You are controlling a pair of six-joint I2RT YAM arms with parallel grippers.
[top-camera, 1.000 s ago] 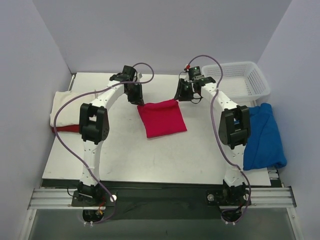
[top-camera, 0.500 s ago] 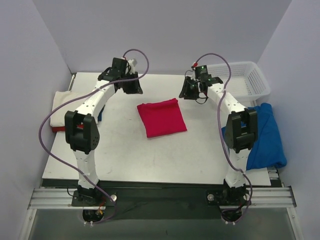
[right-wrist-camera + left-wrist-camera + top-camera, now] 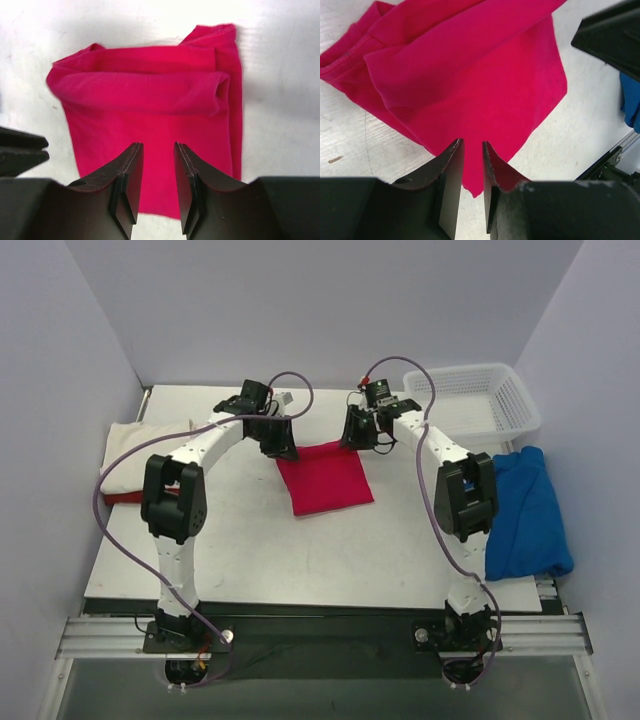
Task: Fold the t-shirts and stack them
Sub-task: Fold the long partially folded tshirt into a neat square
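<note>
Top external: left hand [image 3: 281, 446], right hand [image 3: 353, 436] over folded red t-shirt [image 3: 324, 480].

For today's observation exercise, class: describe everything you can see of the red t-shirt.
The red t-shirt is soft crimson cloth, folded into a rough square, lying flat on the table. Layered folds and a hem bunch along one edge. The left gripper and right gripper hang over its far corners, both open, holding nothing.
</note>
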